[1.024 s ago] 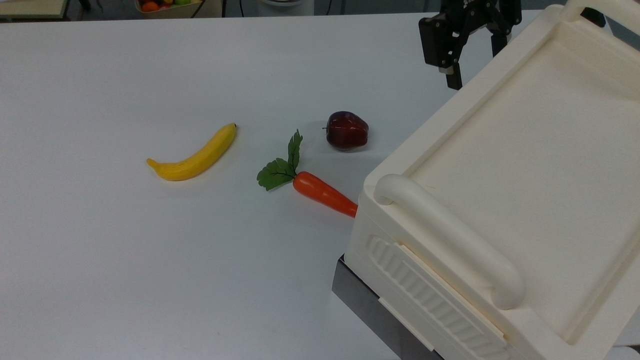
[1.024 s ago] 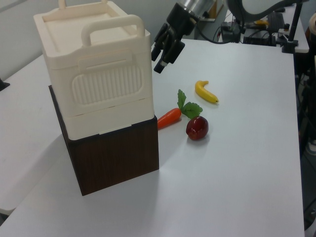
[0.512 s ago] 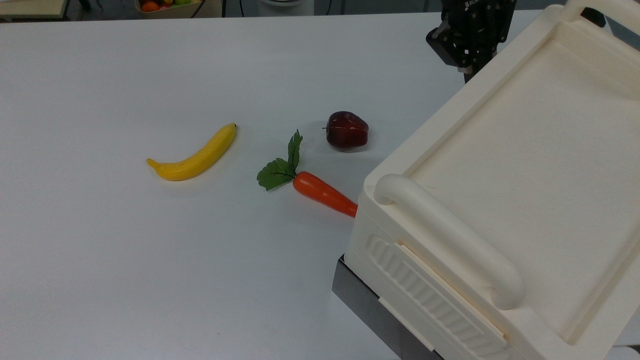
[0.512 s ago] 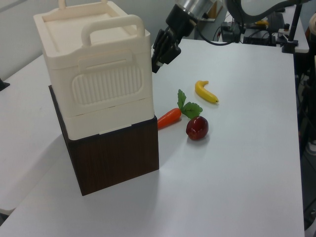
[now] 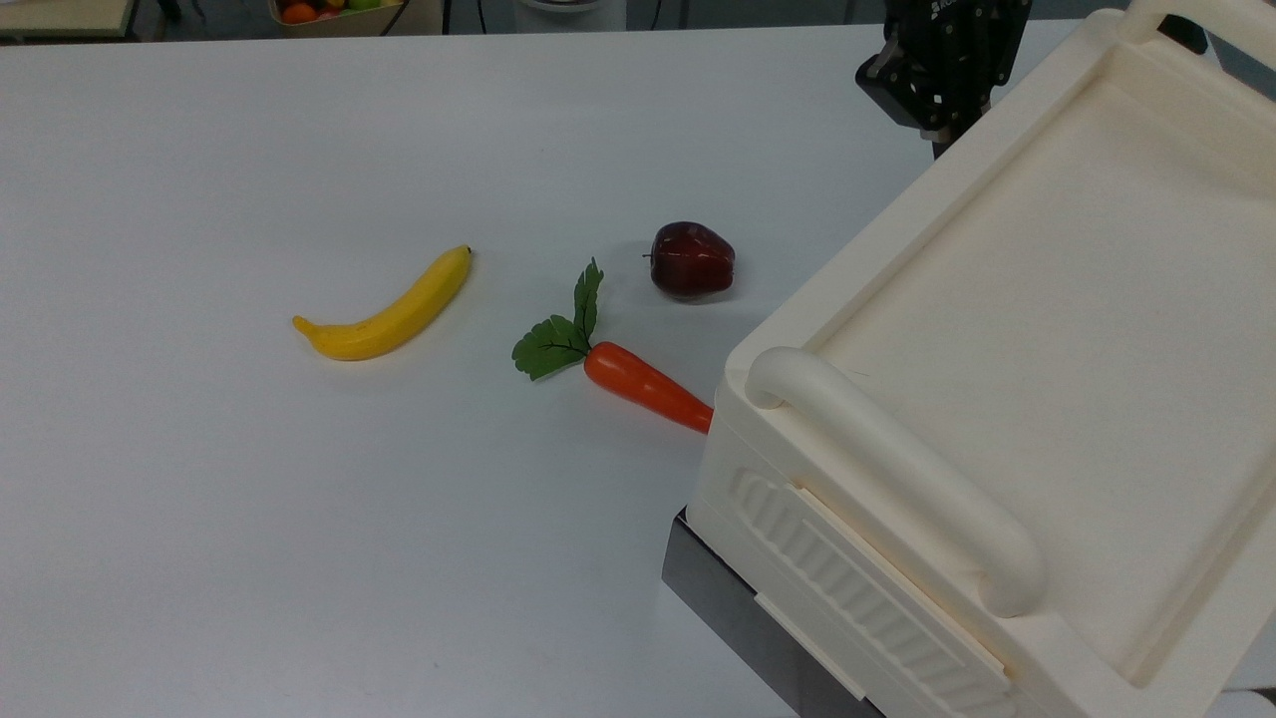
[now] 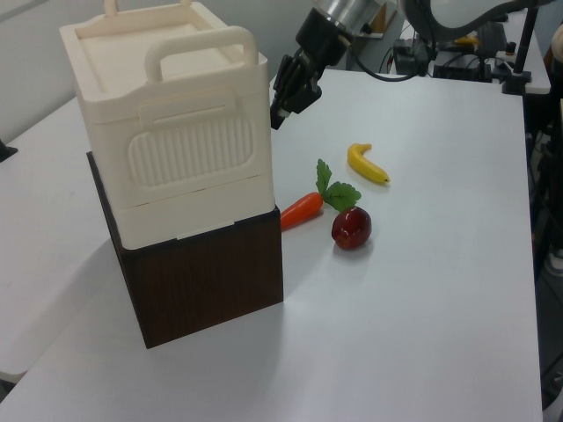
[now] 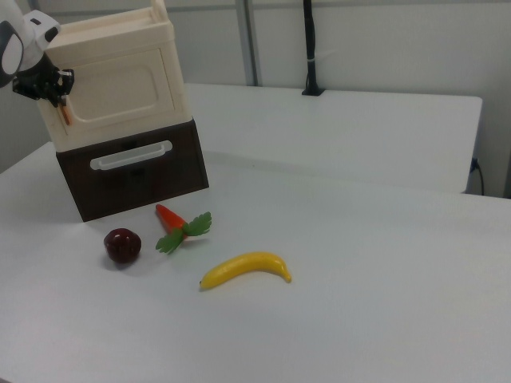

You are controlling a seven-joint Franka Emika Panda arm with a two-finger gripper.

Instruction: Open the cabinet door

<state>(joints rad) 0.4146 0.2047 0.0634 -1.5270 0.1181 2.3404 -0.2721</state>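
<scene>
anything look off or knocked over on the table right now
Nothing stands out. The cabinet sits square on its dark base with its door shut. The banana, carrot and apple lie whole on the white table, the carrot's tip reaching the cabinet's corner. The gripper is at the door's copper strip.

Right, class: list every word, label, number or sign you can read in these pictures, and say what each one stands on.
Gripper: white letters on its black body at the top view's upper edge, cut off and too small to read.
Cabinet, banana, carrot, apple: no writing to be seen.
</scene>
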